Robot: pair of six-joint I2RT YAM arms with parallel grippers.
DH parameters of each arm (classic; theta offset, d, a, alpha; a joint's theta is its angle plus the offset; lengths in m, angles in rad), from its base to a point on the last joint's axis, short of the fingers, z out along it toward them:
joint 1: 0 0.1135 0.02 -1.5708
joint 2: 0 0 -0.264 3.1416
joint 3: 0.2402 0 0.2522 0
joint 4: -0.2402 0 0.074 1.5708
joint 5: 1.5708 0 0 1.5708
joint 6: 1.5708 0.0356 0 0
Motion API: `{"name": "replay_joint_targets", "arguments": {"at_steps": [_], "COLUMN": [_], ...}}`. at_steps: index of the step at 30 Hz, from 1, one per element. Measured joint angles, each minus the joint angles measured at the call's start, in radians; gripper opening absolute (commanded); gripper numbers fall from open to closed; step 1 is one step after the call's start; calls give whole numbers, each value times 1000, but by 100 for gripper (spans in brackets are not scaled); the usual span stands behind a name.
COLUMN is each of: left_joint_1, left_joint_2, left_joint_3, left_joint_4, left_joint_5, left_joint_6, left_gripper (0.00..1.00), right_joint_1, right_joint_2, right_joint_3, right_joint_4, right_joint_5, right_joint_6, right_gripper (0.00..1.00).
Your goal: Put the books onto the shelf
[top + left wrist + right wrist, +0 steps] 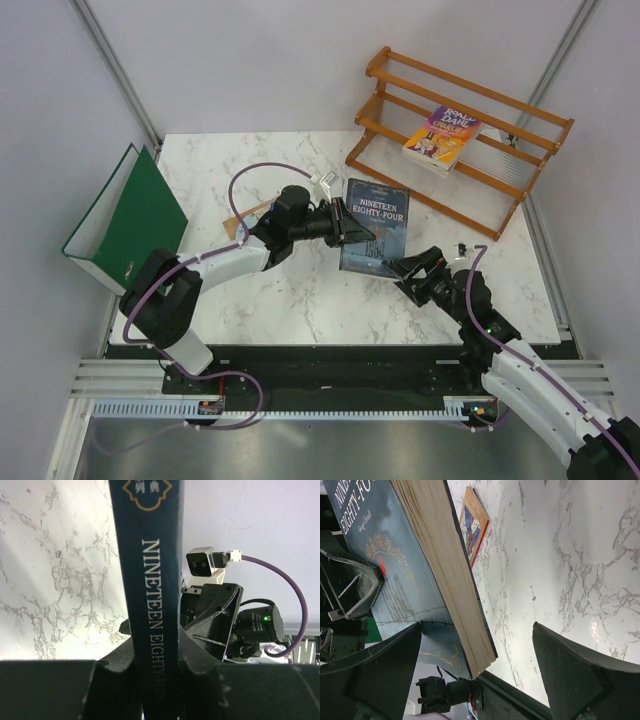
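Note:
My left gripper (352, 228) (159, 680) is shut on the spine of a dark blue book (378, 232) (150, 580) (405, 565) titled Nineteen Eighty-Four, holding it tilted above the marble. My right gripper (404, 268) (477, 665) is open, jaws wide, with the book's lower corner between them and neither finger touching it. The wooden shelf (480, 115) stands at the back right. A purple-and-yellow book (443, 138) leans on its lower tier. Another book (474, 527) with an orange-edged picture cover lies flat on the table behind.
A large green ring binder (130, 222) stands open-edged at the table's left side. Grey walls close in left and right. The marble table (300, 300) ends at a black strip by the arm bases.

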Motion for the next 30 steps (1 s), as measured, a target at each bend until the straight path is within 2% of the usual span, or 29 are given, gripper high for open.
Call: {"name": "replay_joint_targets", "arguments": {"at_steps": [11, 18, 19, 21, 22, 24, 26, 27, 28, 30], "left_joint_1": [-2, -7, -8, -11, -13, -21, -26, -26, -25, -25], "left_joint_2": [0, 4, 6, 14, 17, 26, 37, 44, 50, 63], "left_joint_3": [-103, -129, -129, -129, -129, -129, -129, -129, -129, -129], "left_joint_4": [191, 269, 277, 289, 290, 294, 299, 303, 304, 301], "left_joint_5": [27, 37, 39, 40, 40, 41, 39, 39, 35, 25], "left_joint_6": [-125, -175, -179, -182, -183, -183, -188, -188, -188, -189], "left_gripper": [2, 2, 2, 2, 2, 2, 2, 2, 2, 2], "right_joint_1": [0, 0, 0, 0, 0, 0, 0, -1, -2, -5], "right_joint_2": [0, -3, -3, 2, 6, 23, 39, 47, 55, 64], "right_joint_3": [33, 33, 33, 33, 34, 40, 48, 50, 50, 50], "right_joint_4": [16, 44, 48, 53, 59, 70, 74, 79, 88, 112], "right_joint_5": [3, -14, -16, -24, -31, -42, -55, -58, -62, -77], "right_joint_6": [-1, 26, 26, 27, 26, 29, 27, 29, 32, 46], "right_gripper": [98, 91, 82, 74, 67, 61, 48, 39, 20, 5]}}
